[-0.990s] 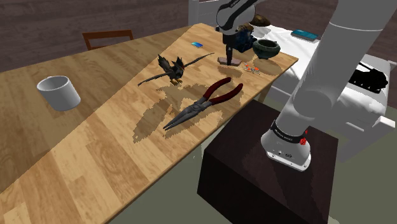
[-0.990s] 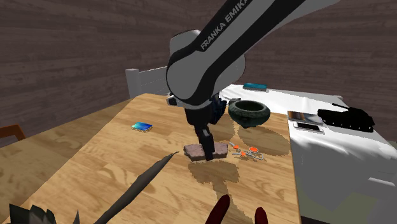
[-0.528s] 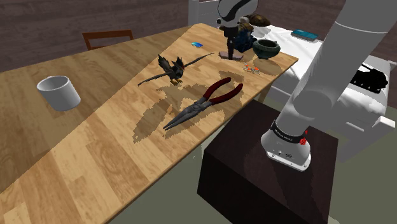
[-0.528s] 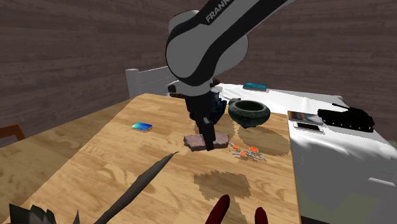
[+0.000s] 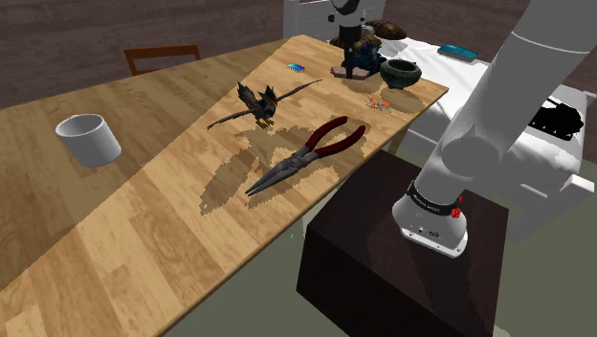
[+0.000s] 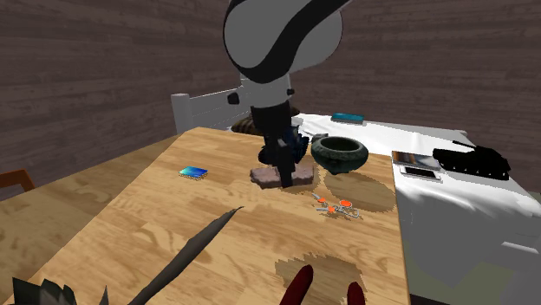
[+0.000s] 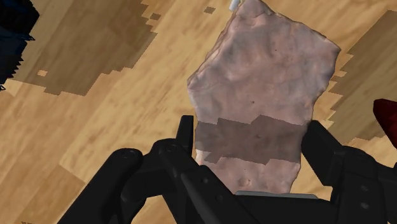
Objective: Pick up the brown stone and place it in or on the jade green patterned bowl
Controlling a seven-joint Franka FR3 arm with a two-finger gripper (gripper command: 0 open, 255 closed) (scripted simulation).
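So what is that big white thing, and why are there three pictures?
It is a robot arm standing on a dark box beside a wooden table. One picture looks from beside its stand, one from low over the table, and one from a camera on its hand. Its black pincher, the end effector, is shut on a pinkish-brown stone, held above the table. Also there: a dark green bowl, red-handled pliers, a dark bird figure and a white cup.

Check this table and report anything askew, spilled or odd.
Nothing looks spilled or broken. The one oddity is the brown stone, which hangs clasped in the tool beside the green bowl, apparently clear of the wooden table rather than lying on it. That fits a grasp.
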